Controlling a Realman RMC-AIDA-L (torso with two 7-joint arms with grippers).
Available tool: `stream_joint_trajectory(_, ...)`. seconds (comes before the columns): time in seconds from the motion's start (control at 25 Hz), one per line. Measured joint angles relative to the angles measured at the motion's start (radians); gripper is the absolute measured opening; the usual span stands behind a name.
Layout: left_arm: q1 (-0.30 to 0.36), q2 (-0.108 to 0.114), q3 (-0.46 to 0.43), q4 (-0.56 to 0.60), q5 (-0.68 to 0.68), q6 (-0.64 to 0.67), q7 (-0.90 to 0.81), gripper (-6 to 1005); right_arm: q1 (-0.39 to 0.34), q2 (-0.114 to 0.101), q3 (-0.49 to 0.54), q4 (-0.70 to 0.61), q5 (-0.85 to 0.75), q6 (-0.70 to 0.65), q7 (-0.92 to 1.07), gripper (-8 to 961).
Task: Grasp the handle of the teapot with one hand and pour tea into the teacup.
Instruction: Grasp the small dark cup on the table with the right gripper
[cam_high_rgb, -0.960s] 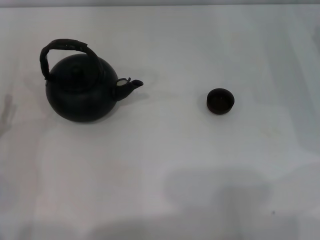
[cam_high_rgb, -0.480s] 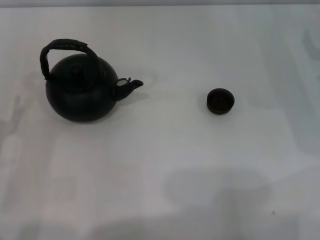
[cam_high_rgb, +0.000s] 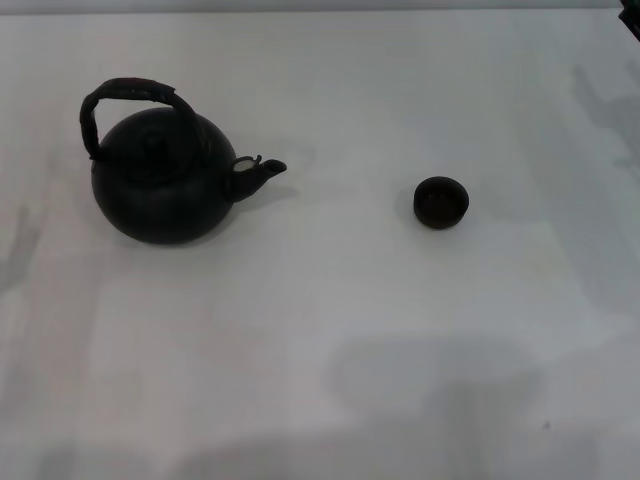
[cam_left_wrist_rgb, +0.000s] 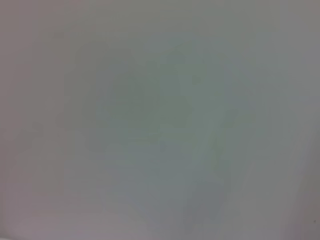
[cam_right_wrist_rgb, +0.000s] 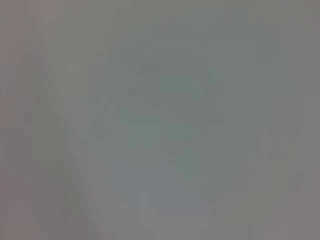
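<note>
On the white bench, seen from the head camera, the nearest stretch is taken up only by soft grey shadows. Farther back, at about 2 o'clock from the centre of the view, the teacup is set upright, small, round and dark, with its mouth facing up. At about 10 o'clock the teapot is placed upright, well apart from the teacup, with its short spout directed toward 3 o'clock, in line with the cup. The handle is arched over the lid and is touched by nothing. Neither gripper is shown in the head view, and only a featureless pale surface is recorded by each wrist camera, so the state of the fingers of either arm cannot be told.
</note>
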Motion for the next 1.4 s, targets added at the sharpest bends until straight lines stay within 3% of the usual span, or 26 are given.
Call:
stream_joint_trajectory(0.32, 0.010, -0.001, 0.000, 0.013, 0.000, -0.003, 0.003, 874, 0.000, -0.003, -0.078, -0.025, -0.001, 0.016, 0.037, 857)
stream_joint_trajectory(0.52, 0.018, -0.002, 0.000, 0.021, -0.001, -0.002, 0.005, 874, -0.019, -0.034, -0.218, -0.175, -0.096, -0.018, 0.245, 857)
stream_joint_trajectory(0.68, 0.019, -0.001, 0.000, 0.024, -0.004, -0.002, 0.007, 874, -0.031, -0.067, -0.246, -0.374, -0.338, -0.113, 0.488, 857)
stream_joint_trajectory(0.72, 0.019, -0.001, 0.000, 0.024, -0.005, -0.001, 0.007, 874, -0.028, -0.076, -0.246, -0.468, -0.489, -0.157, 0.612, 857)
stream_joint_trajectory(0.8, 0.019, -0.001, -0.001, 0.024, -0.005, -0.002, 0.006, 874, -0.024, -0.080, -0.245, -0.520, -0.568, -0.176, 0.682, 856)
stream_joint_trajectory(0.92, 0.020, 0.000, -0.002, 0.024, -0.006, -0.007, 0.003, 875, -0.001, -0.087, -0.241, -0.658, -0.844, -0.206, 0.882, 856)
stream_joint_trajectory(1.12, 0.015, 0.001, 0.000, 0.024, -0.004, -0.009, 0.002, 874, 0.069, -0.087, -0.235, -0.812, -1.242, -0.147, 1.156, 856)
stream_joint_trajectory(1.4, 0.004, 0.002, 0.000, 0.024, 0.000, -0.010, 0.002, 873, 0.124, -0.059, -0.234, -1.007, -1.624, 0.003, 1.395, 856)
